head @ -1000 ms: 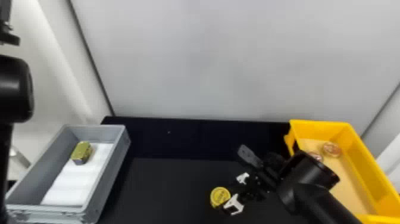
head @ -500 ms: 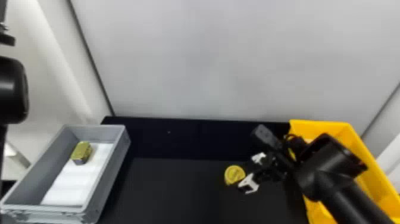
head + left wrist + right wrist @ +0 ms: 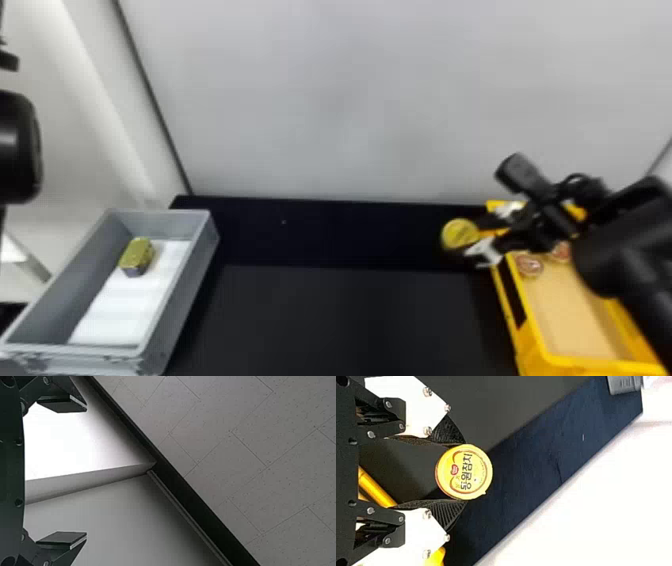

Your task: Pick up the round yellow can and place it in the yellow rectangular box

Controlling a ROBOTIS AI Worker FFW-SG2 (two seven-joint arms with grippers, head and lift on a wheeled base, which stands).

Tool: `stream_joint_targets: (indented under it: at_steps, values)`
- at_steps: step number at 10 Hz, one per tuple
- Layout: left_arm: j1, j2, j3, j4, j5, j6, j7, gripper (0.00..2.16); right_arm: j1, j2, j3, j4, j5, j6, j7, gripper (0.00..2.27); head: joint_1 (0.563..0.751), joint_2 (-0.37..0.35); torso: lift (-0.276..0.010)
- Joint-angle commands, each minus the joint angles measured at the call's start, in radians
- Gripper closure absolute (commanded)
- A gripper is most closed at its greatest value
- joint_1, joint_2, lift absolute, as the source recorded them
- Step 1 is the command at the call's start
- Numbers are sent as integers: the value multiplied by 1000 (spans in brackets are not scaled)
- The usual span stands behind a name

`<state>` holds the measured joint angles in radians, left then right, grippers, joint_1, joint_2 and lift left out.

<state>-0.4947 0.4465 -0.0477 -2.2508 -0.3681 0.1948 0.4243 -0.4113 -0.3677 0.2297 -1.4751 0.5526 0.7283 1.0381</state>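
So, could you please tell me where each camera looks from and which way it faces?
Head view: on the head, facing forward and down at the table, gray box and yellow box; both arms show.
Left wrist view: on the left wrist, facing a pale wall and speckled tiles; the left gripper shows.
Right wrist view: on the right wrist, facing out over the table; the right gripper shows.
Shared: head and right wrist views both show the can in the right gripper.
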Motion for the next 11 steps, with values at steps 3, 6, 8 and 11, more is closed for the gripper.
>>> stream_joint_targets:
  at_steps: [3, 6, 8, 11]
  values:
    - [-7, 9, -1, -9, 0, 19, -4, 142, 48, -68, -207, -97, 86, 42, 13, 624, 663, 54, -10]
    - [-15, 14, -1, -15, 0, 28, -8, 142, 106, -63, -336, -105, 126, 51, 13, 624, 663, 54, -10]
    - [-18, 14, 0, -16, 0, 29, -10, 142, 144, -42, -424, -100, 147, 56, 12, 622, 663, 54, -10]
    - [-16, 23, 0, -24, 0, 37, -14, 142, 171, 10, -527, -47, 164, 50, -27, 624, 663, 54, -10]
